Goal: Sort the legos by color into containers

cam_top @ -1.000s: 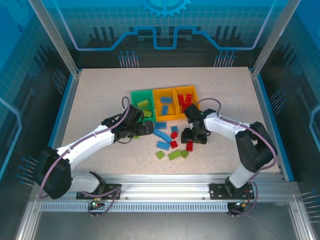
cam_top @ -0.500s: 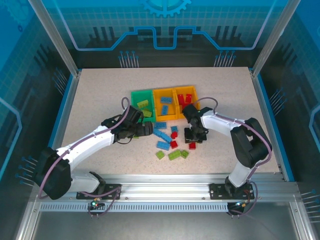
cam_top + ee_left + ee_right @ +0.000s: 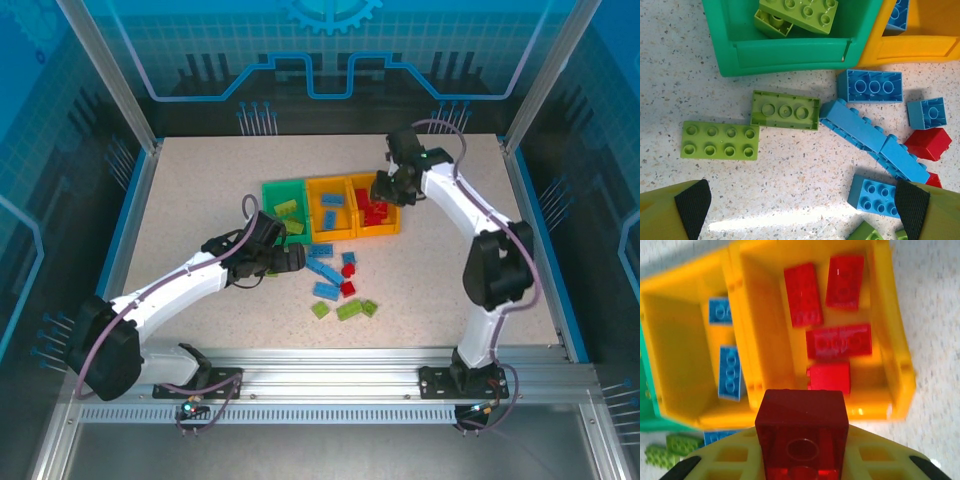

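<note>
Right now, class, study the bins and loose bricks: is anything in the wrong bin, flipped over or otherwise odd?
No brick sits in a wrong bin. On the table, one lime green brick lies upside down, hollow underside up, just outside the green bin; its lime neighbour is studs-up.

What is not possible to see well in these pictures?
Left wrist view: the green bin is cut by the top edge; its rear is unseen.
Right wrist view: blurred; the held red brick hides where the right gripper pinches it.
Top view: the loose bricks' studs are too small to count.
</note>
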Robot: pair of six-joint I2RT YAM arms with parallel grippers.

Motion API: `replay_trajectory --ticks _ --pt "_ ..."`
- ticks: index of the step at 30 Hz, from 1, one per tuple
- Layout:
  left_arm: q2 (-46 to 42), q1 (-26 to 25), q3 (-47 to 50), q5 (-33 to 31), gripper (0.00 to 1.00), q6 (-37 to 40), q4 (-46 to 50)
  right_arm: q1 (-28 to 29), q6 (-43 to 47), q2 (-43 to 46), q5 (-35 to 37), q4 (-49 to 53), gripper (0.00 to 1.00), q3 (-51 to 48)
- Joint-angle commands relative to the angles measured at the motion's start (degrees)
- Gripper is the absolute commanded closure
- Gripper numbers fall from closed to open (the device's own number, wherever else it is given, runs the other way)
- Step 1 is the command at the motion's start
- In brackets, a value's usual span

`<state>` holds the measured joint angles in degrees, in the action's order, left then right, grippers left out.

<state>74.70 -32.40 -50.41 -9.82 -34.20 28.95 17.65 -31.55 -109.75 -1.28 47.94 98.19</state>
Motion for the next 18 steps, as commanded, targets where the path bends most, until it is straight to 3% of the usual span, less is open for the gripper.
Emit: replay_trajectory --ticks 1,6,12,18 --pt "-1.2 0.1 0.0 0.4 0.01 0.8 1.2 -0.2 1.4 -7.8 -2.6 4.8 0.7 7.4" --pt "-0.9 -3.5 -1.1 1.5 0.01 6.1 0.2 -0.8 0.6 -15.1 -1.6 7.5 0.69 15.3" --pt "2.7 -14.8 -3.3 3.8 0.01 19.2 -3.4 -1.4 0.4 -19.4 -2.8 9.5 0.62 20.9" --pt "8.3 -21.0 -4.8 8.2 0.02 31.0 -7.0 -1.3 1.1 -21.2 -3.9 10.7 0.43 22.8"
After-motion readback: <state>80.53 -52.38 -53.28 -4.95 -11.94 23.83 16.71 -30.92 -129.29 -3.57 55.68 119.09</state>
